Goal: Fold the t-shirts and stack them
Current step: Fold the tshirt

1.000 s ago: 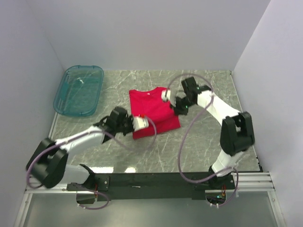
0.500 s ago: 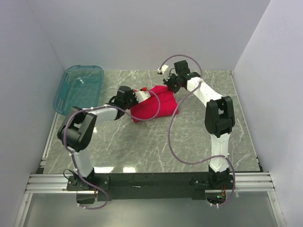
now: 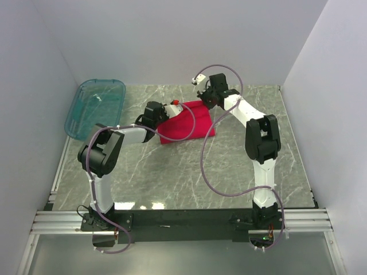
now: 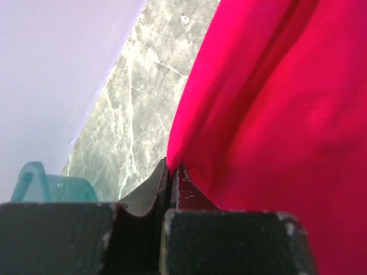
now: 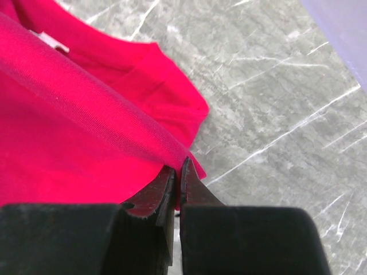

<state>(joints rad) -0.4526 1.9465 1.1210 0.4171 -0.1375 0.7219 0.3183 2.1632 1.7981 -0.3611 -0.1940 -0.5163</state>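
Fingers of the left arm's gripper (image 4: 172,172) are pressed together on a fold of the plain bright red short-sleeved cloth t-shirt (image 3: 186,123); fingers of the right arm's gripper (image 5: 178,169) are likewise nearly closed, with a thin edge of the same red cloth nipped between their tips.

At ten o'clock on the grey marble-patterned bench (image 3: 172,172) lies the see-through teal plastic tub (image 3: 73,114), well apart from the shirt; the bench pattern shows through its floor, and one small pale fleck inside it is too small to make out.

From above, the left grip sits at the shirt's ten o'clock corner and the right grip at its one o'clock corner, both toward twelve o'clock of the bench; the cloth edge runs taut between them, while the lower part of the shirt rests on the bench.

Under the right wrist the held layer stretches over a lower layer, where the neckline and a small white neck label (image 5: 50,41) show; under the left wrist the red cloth fills most of the view, with a corner of the tub at eight o'clock; how much cloth lies inside either grip is hidden by the fingers themselves; the sleeves cannot be told apart in the bunched cloth.
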